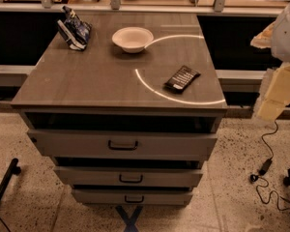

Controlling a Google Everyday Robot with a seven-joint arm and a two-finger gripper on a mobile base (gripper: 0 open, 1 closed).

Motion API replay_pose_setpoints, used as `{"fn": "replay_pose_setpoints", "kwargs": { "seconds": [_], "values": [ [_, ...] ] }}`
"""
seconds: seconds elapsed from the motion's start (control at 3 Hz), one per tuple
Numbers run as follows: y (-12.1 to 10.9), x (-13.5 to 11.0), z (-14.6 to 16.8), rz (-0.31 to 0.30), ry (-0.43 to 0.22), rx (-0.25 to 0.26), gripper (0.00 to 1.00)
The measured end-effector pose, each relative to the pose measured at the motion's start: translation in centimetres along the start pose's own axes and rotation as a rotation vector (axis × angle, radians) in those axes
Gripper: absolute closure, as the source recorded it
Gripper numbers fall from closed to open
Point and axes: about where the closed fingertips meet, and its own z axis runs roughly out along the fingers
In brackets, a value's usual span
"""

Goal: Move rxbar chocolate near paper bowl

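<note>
The rxbar chocolate (182, 78), a flat black bar with white lettering, lies on the grey cabinet top (96, 76) near its front right corner. The paper bowl (132, 38), off-white and empty, stands upright at the back middle of the top, well apart from the bar. My gripper (276, 88) shows at the right edge of the view as pale yellowish blocks under a white arm part (289, 30). It is off to the right of the cabinet, beyond the top's right edge and holding nothing that I can see.
A dark blue and white snack bag (75, 32) stands at the back left corner. The cabinet has three drawers (123, 145) below. A railing (135, 6) runs behind it. A cable (266, 166) lies on the floor at the right.
</note>
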Motion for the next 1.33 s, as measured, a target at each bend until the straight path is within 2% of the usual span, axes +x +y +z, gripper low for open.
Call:
{"fn": "replay_pose_setpoints", "kwargs": {
  "seconds": [0.33,0.67,1.0,1.33],
  "values": [
    [0.0,0.0,0.0,0.000,0.000,0.000,0.00],
    [-2.2,-2.0,1.0,-0.016,-0.030,0.013,0.00],
    [-5.6,-4.7,3.8,0.002,-0.077,0.030,0.00],
    [-9.0,-5.6,7.5,0.088,-0.103,0.047,0.00]
  ]
}}
